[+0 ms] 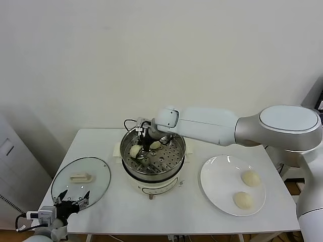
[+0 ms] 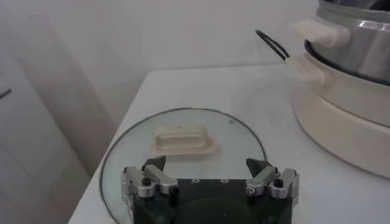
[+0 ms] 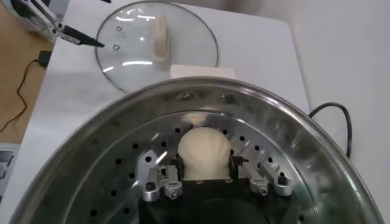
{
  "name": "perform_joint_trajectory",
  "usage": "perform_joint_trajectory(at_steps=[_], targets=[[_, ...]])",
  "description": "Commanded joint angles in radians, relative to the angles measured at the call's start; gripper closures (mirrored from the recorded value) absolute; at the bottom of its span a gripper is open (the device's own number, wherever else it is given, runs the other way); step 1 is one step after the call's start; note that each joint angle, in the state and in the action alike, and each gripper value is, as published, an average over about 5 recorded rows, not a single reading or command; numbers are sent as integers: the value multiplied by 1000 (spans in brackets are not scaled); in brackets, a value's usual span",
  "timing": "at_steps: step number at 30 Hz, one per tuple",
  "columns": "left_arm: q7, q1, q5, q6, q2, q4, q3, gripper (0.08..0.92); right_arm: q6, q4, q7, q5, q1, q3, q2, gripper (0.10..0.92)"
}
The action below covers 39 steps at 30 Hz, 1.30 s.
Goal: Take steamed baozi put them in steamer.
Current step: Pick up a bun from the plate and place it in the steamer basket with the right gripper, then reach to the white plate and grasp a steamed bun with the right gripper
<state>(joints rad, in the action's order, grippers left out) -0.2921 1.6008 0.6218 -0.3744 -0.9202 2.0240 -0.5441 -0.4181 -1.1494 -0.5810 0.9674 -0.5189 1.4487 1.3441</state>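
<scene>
The shiny steamer [image 1: 174, 151] sits on its white cooker base mid-table. My right gripper [image 1: 143, 142] reaches down into it, opening around a cream-white baozi [image 1: 134, 150] that rests on the perforated bottom. In the right wrist view that baozi [image 3: 204, 149] fills the gap of the right gripper [image 3: 205, 171], with a pad at each side. A second baozi [image 1: 155, 145] lies beside it in the steamer. Two more baozi [image 1: 251, 178] [image 1: 243, 200] lie on the white plate [image 1: 214, 174]. My left gripper [image 1: 73, 195] is parked, open and holding nothing, by the lid's near edge.
The round glass lid [image 1: 96, 174] with a cream handle [image 2: 183, 140] lies flat at the table's front left, under the left gripper [image 2: 210, 173]. A black cord [image 2: 271, 44] runs behind the cooker base [image 2: 341, 115]. A wall stands close behind the table.
</scene>
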Motion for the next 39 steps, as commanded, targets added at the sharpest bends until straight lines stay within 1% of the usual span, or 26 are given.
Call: perform_joint_trajectory(at_steps=[1,4,7,11,17,21,24,31,39], targets=[[0,4,2,3,3,0,-4,177,-10,-14,-21,6,-27,-5,-11,354],[0,6,3,6,5,-1,-7,177,-9,-49,-75,8,-89,8,-62,270],[0,7,4,7,6,0,-9,177,-1,-112,-162,4,-194,46,-157,216],[1,8,4,7,5,4,-9,177,34,-218,-288,-32,-345,134,-325,204],[1,3,3,5,6,8,-4,177,108,-345,-422,-156,-499,289,-567,203],[1,5,3,4,6,14,-3,177,169,-387,-487,-295,-524,357,-720,203],[1,5,3,3,5,17,-3,177,207,-397,-517,-379,-504,373,-804,203],[1,5,3,1,4,25,-4,177,273,-368,-538,-505,-362,323,-897,203],[1,6,-1,-2,-2,27,-5,177,326,-299,-546,-620,-99,128,-916,203]])
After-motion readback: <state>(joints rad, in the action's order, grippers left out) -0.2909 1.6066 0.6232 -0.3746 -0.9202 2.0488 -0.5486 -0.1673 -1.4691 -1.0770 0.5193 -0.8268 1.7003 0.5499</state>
